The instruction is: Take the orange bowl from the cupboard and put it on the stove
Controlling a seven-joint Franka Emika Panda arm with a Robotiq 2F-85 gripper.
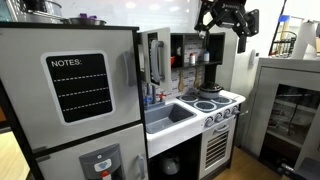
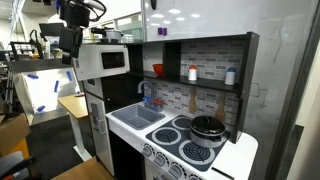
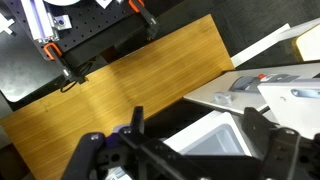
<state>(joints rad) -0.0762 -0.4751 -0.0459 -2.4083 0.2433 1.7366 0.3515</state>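
**A:** In an exterior view, gripper (image 1: pixel 222 20) hangs high over the stove (image 1: pixel 225 100), spread and empty. I can pick out only part of the bowl here.

**B:** In an exterior view, there it is! Bowl (image 2: pixel 157 70) on the cupboard (image 2: pixel 205 58) shelf, at the end above the sink (image 2: pixel 138 117). Light, stiff plastic, probably slick, so pinch the rim.

**A:** Bottles (image 2: pixel 193 73) share that shelf. A black pan (image 2: pixel 208 127) takes the stove's back corner.

**B:** Wrist view: gripper wide apart, a wood panel (image 3: pixel 120 90), black pegboard and white kitchen parts beneath.

"NOTES:" is chalked in white atop the black chalkboard (image 1: pixel 80 87) on the grey fridge (image 1: pixel 60 110) door, near left. Nothing else is readable.
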